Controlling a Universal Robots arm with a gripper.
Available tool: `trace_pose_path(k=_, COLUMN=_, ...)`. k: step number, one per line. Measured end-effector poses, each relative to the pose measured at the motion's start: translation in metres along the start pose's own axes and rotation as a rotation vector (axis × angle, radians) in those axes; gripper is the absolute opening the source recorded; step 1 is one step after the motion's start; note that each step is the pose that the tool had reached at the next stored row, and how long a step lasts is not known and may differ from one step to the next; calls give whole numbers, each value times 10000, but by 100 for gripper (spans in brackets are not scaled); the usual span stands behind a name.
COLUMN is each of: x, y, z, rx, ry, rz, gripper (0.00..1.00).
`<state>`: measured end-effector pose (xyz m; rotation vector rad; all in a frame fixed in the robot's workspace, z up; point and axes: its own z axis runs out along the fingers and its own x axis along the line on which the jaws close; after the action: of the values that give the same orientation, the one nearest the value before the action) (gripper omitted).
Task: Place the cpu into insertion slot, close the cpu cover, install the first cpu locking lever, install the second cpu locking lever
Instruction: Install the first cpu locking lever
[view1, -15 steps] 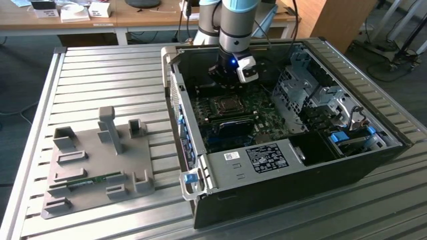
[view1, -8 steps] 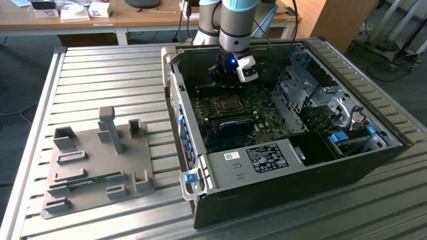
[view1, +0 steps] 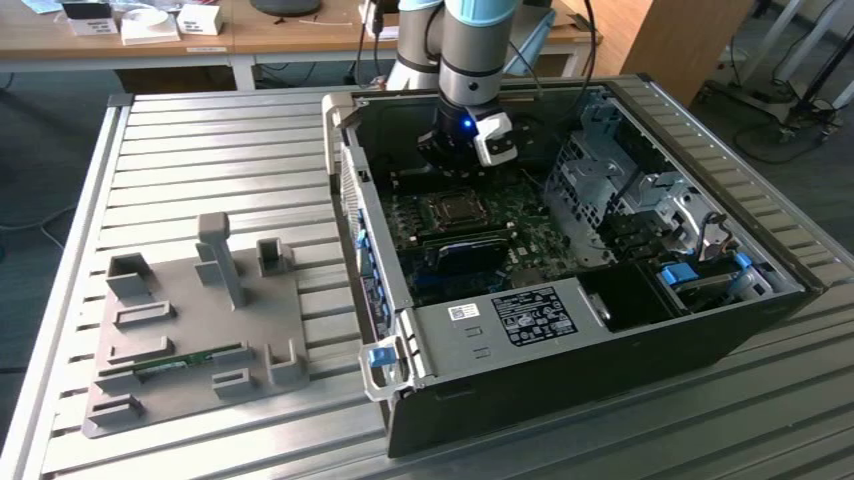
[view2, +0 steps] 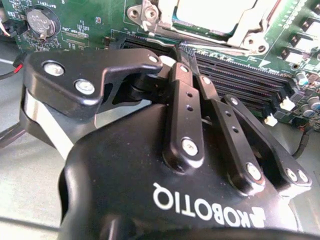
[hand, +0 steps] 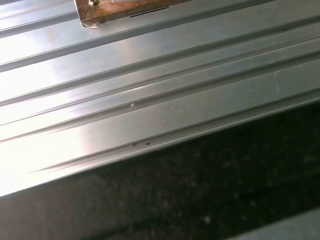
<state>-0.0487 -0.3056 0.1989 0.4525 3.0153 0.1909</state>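
Observation:
The cpu (view2: 202, 14) lies with its silvery top up in the insertion slot (view1: 454, 211) on the green motherboard (view2: 95, 22) inside the open black case. The silvery cpu cover (view2: 246, 31) lies flat around it, framing the chip. My gripper (view2: 171, 53) hangs just beside the socket, over the long black memory slots (view2: 240, 75), with its black fingertips pressed together and nothing visible between them. In the exterior view the gripper (view1: 458, 172) is inside the case, just above the socket's far edge.
Drive cages (view1: 627, 190) and cables fill the case toward the exterior view's right. A grey fixture plate (view1: 200, 330) with a memory stick lies on the ribbed metal table (hand: 150, 85) at the exterior view's left. A round coin battery (view2: 42, 22) sits on the board.

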Motion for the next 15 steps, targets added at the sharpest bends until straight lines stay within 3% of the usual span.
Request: trace_pose_path(k=15, x=-21, y=5, z=5, rx=27, ry=-9, rz=1, gripper=11)
